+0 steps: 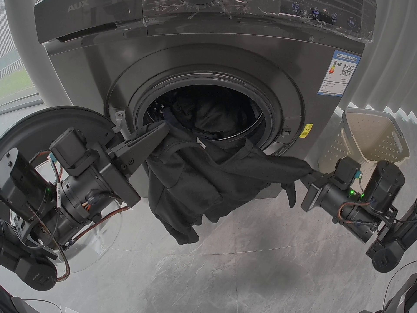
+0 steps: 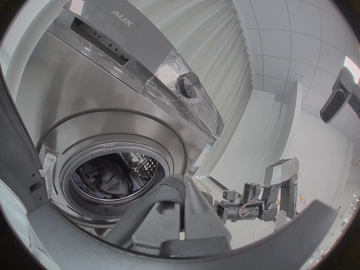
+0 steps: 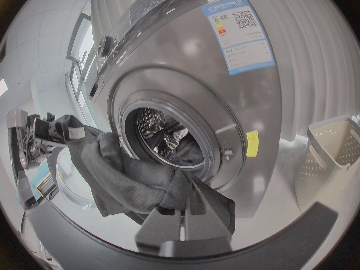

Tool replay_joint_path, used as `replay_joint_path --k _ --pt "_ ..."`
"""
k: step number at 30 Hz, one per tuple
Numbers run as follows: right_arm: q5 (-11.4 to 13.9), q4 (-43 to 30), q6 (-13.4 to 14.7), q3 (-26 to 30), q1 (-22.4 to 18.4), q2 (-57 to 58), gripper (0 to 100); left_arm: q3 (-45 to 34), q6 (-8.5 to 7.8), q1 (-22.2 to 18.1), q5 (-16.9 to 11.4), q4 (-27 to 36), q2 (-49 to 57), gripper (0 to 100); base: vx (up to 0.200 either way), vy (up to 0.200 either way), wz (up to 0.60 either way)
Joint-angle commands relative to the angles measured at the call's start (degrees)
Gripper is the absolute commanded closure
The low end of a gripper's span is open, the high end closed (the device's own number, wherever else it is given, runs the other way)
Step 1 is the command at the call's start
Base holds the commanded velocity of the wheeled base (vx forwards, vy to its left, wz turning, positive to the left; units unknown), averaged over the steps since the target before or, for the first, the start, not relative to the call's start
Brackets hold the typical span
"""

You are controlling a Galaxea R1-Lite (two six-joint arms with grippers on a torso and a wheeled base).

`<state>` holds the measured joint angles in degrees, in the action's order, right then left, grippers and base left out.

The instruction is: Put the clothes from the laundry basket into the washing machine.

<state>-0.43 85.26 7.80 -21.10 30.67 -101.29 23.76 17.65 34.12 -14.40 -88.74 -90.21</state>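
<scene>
Grey floor [image 1: 260, 266], perhaps tiled, under washer [image 1: 243, 57]

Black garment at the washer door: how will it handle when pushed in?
Likely floppy: the black garment sags between the left hand and right hand. Probably light: two pinches carry it. Pushed, it should bunch rather than slide, maybe catching the door rim.

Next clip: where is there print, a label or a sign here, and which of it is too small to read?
On the washing machine:
drawer front: brand lettering, large and clear.
blue-edged label: colour chart, square code, fine print too small.
yellow sticker: print too small.
control panel: lit symbols, captions too small.
</scene>
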Motion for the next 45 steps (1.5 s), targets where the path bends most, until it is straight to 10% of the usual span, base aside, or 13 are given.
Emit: replay_joint_path --k 1,21,22,45 --pt "0.43 -0.27 -0.42 5.81 0.79 -1.8 100 -0.12 -0.07 -0.02 -0.1 -0.03 0.39 100 0.0 0.0 0.0" --pt "1.22 2.98 -0.33 -0.87 13.8 -18.33 100 1.29 -0.16 0.51 -0.63 -0.12 0.74 100 0.0 0.0 0.0" --pt "1.22 2.98 -0.33 -1.05 13.98 -18.42 0 1.29 -0.16 0.51 -0.63 -0.12 0.74 100 0.0 0.0 0.0" --pt "5.35 3.07 -0.33 2.38 15.47 -20.96 0 1.9 0.19 -0.02 -2.13 -0.03 2.93 100 0.0 0.0 0.0"
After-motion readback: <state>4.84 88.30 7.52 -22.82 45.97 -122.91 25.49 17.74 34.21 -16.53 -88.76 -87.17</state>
